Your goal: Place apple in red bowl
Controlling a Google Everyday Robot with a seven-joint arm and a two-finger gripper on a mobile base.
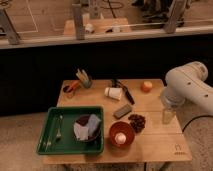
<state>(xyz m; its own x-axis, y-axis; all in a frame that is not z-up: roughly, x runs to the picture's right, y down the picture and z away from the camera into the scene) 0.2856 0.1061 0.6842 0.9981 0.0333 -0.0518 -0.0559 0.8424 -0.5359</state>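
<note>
We start with the worktop (155,146). The red bowl (113,130) sits near its front edge with a small white ball (121,137) inside. Our hand (168,114) hangs over the edge on the arm's side (wide or narrow, we cannot tell). The apple (146,86) lies near the back edge, beyond the hand and a little inward, well apart from the bowl. We judge the reach must go backward before anything travels forward.

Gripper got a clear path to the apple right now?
Probably yes. The gripper hangs at the right edge of the table; the apple sits alone near its back right corner, nothing standing between them.
</note>
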